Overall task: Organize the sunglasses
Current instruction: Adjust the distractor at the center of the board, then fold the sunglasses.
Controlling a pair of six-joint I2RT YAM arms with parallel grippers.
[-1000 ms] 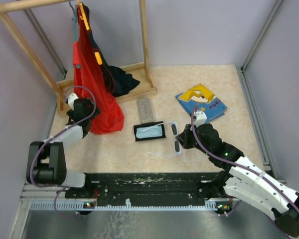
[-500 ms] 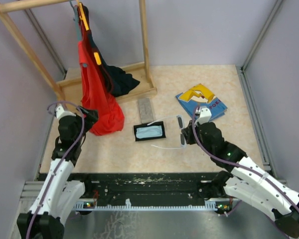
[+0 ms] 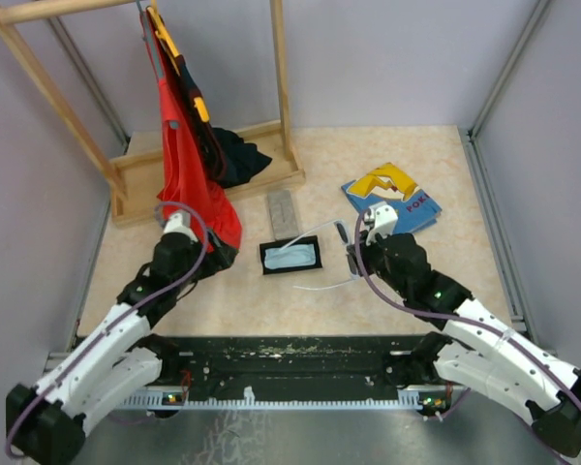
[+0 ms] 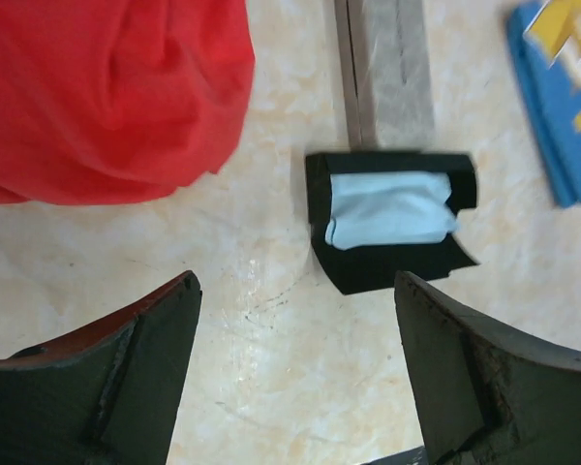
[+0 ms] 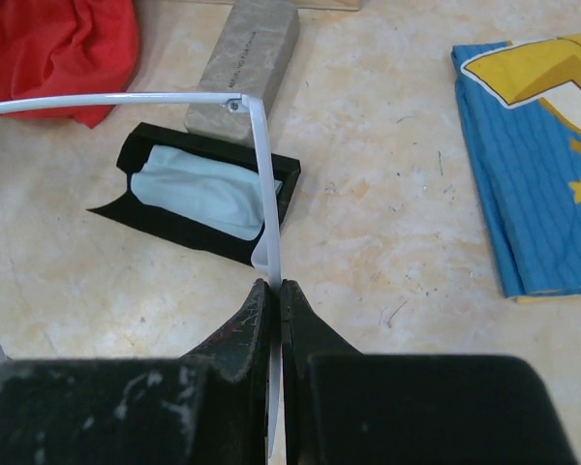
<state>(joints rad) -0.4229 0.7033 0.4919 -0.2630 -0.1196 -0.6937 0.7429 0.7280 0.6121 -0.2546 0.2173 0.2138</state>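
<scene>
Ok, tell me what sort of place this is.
Likely a walled robot test bench staged as a home: grey panels enclose a marble-look tabletop, with a wooden clothes rack and a folded printed cloth.

Lab cell: panel walls (image 3: 387, 58), arm rail (image 3: 290, 354)

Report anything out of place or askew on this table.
The white plastic-framed sunglasses hang tilted in the shut right gripper, temples splayed open. The open black oblong case holds only a crumpled light-blue cloth. The red garment sags from the wooden rack onto the table.
</scene>
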